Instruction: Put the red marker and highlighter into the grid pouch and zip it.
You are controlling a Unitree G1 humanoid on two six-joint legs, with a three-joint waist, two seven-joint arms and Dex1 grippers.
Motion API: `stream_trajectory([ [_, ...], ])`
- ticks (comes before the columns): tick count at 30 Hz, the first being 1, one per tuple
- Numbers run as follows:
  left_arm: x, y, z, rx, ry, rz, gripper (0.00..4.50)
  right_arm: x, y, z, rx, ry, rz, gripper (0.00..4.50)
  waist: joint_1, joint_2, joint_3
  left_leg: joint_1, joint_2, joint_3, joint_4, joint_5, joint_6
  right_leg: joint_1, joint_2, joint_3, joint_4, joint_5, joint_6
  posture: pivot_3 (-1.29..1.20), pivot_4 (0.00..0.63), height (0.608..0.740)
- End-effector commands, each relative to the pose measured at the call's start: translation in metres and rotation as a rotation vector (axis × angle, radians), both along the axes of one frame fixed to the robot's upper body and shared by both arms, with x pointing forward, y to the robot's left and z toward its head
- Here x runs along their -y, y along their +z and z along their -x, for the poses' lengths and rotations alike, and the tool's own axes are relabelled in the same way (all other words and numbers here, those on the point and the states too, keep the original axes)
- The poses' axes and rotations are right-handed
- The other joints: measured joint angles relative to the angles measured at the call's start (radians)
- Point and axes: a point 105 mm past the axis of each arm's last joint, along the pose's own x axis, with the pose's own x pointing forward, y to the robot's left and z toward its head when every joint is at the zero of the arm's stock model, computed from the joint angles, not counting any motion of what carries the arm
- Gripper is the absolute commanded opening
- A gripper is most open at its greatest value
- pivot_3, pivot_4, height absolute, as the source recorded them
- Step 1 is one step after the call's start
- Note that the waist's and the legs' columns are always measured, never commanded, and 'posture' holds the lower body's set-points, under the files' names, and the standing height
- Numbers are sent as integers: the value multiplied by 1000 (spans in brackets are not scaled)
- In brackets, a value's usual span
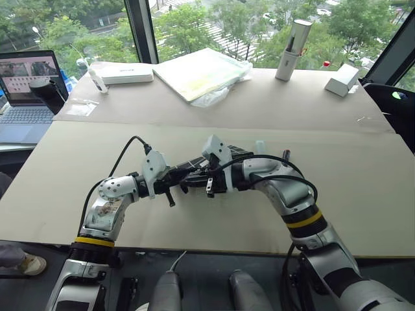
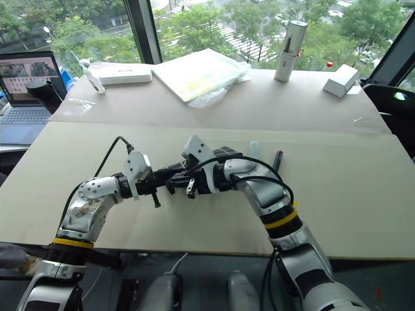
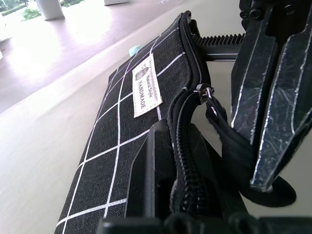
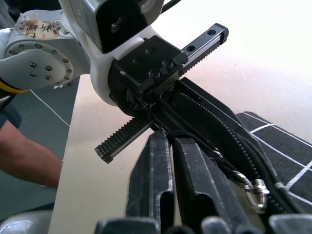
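Grid pouch [image 3: 122, 141] label [image 3: 146, 86] — "HANDMADE"

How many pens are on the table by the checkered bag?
2. The pale highlighter lies just beyond the grid pouch, and the dark marker lies on the table to its right. Others may be hidden from view.

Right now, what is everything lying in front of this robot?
black white-grid fabric pouch: one, black-and-white, table middle, between grippers
stubby pale green highlighter: one, green, just beyond pouch
slim black red-tipped marker: one, black, beside highlighter
open laptop: one, grey, far left
flat white box: one, white, far left
plastic-wrapped pale yellow sheets: one stack, yellow, far middle
upright silver cylinder: one, silver, far edge
small white box: one, white, far right
left gripper: one, black, shut on pouch end
right gripper: one, black, at pouch zipper
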Motion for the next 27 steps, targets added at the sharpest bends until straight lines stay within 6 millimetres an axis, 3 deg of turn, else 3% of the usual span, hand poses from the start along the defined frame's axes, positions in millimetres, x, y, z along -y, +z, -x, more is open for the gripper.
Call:
stream_trajectory([
  [1,8,8,5,31,-40,8,0,18,23,-19,68,-87,-42,1821,0,0,0,0,0,0,0,0,0,0,0,0,0,0,0,0,150,739],
  [4,6,7,5,30,-29,11,0,36,34,-26,56,-140,-55,2765,5,0,0,-1,0,-1,0,0,0,1,-1,-2,0,0,0,0,150,739],
  [7,5,7,5,30,-22,13,0,57,48,-15,18,-108,-105,2765,8,0,0,-1,-1,-1,1,0,0,1,-1,-2,0,0,0,0,150,739],
  [10,5,6,5,29,-19,14,0,76,69,19,7,36,-198,2765,6,0,0,-2,-1,-1,1,0,0,0,-1,-2,0,0,0,0,150,739],
  [13,5,6,5,28,-16,15,0,103,71,31,41,23,-195,2765,4,0,0,-2,-1,-3,0,0,0,1,-1,-3,-1,0,0,0,150,739],
  [17,2,5,4,28,-5,11,0,152,59,5,100,-267,-88,2765,3,0,1,-2,-1,-3,2,0,0,2,-1,-3,-1,0,0,0,150,739],
  [22,-4,4,5,34,17,-2,0,216,48,-43,117,-771,-5,2765,1,0,1,-1,-1,-3,2,0,0,2,-1,-3,-1,0,0,0,150,739],
  [24,-7,6,4,39,29,-1,0,236,39,-46,124,-900,40,2765,1,0,1,-2,-1,-3,2,0,0,1,-1,-3,-1,0,-1,0,150,739],
  [27,-10,7,3,44,39,1,0,249,20,-42,87,-1025,76,2765,3,0,1,-2,-1,-3,2,0,0,1,-1,-3,-1,0,-1,0,150,739],
])
